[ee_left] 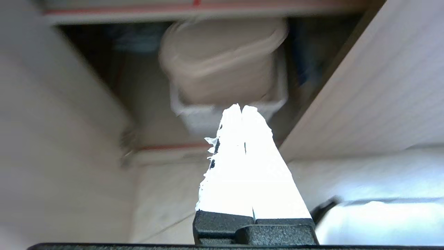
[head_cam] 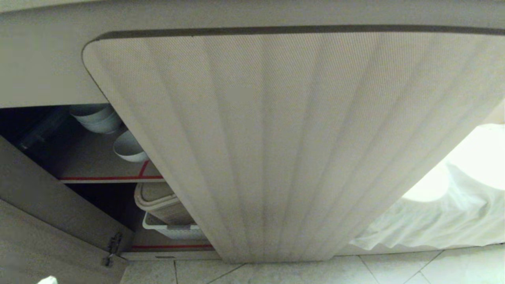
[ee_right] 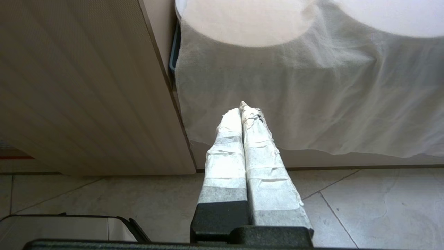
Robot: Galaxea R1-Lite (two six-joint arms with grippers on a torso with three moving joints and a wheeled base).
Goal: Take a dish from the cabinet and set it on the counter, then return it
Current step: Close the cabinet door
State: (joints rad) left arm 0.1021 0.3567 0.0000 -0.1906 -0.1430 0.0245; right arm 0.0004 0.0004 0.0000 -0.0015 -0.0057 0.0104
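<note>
Left tool (ee_left: 241, 108), which I see clenched on nothing, points toward the open lower compartment of the cabinet (head_cam: 276, 138), where a lidded beige tub (ee_left: 222, 66) sits in a white basket (ee_left: 204, 119). Right tool (ee_right: 244, 108), likewise clenched and empty, hangs over the tiled floor (ee_right: 347, 208) before a white cloth (ee_right: 295, 86). The dish (head_cam: 128, 148) rests on my upper red-edged shelf (head_cam: 90, 165), beside stacked bowls (head_cam: 96, 116)

Dim cabinet (head_cam: 35, 122) interior, blurred left-wrist view
</note>
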